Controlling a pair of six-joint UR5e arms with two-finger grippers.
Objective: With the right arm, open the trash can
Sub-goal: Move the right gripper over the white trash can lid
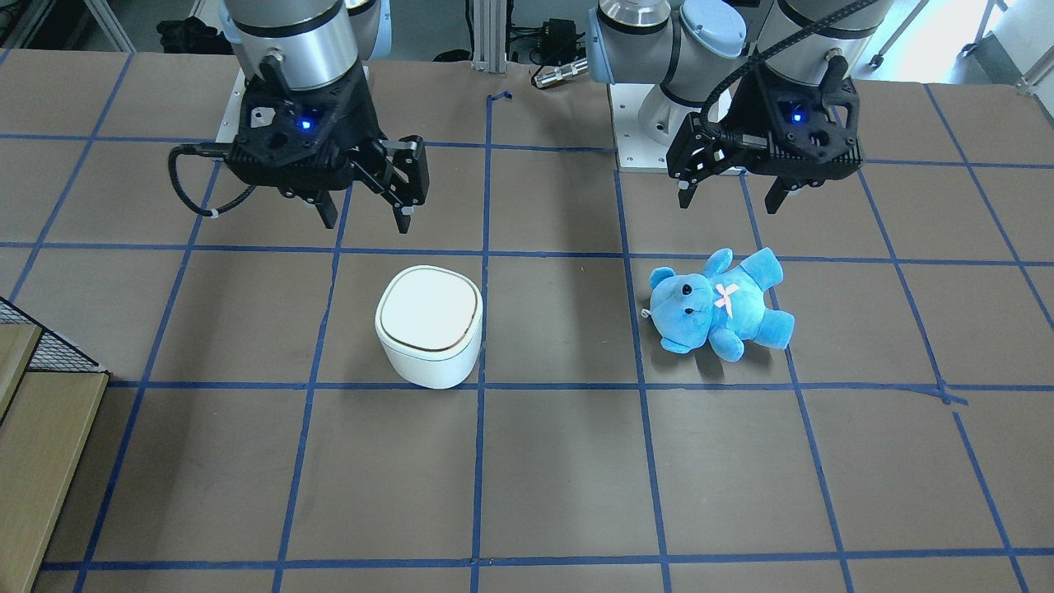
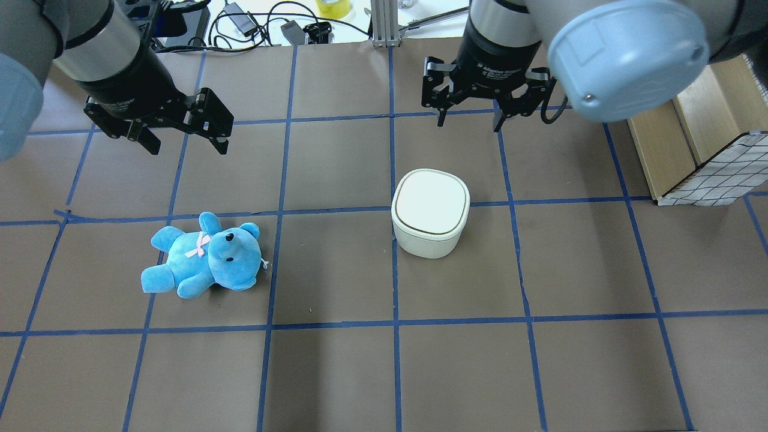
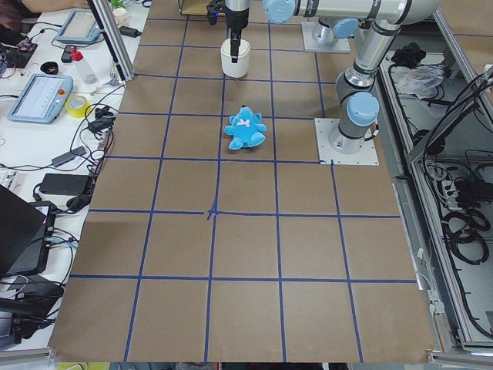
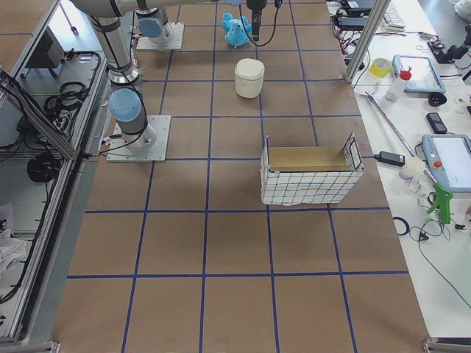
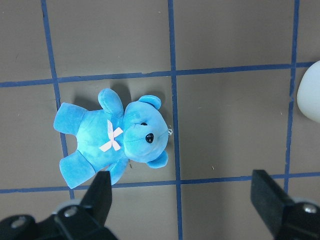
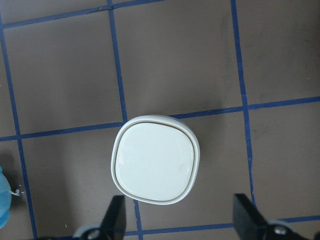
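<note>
The white trash can (image 1: 428, 325) stands on the brown table with its flat lid shut. It also shows in the overhead view (image 2: 430, 213) and fills the middle of the right wrist view (image 6: 156, 166). My right gripper (image 1: 366, 224) (image 2: 469, 125) hangs open and empty above the table, just behind the can and apart from it. In its wrist view the right gripper (image 6: 182, 220) has its two fingers spread wider than the lid. My left gripper (image 1: 729, 204) (image 2: 188, 150) is open and empty above the blue teddy (image 1: 725, 305) (image 5: 115, 140).
A wire-sided wooden box (image 2: 708, 162) (image 4: 309, 173) stands at the table's right end. Both arm bases sit at the robot's edge of the table. Operator desks with tablets and cables run along the far side (image 3: 46, 96).
</note>
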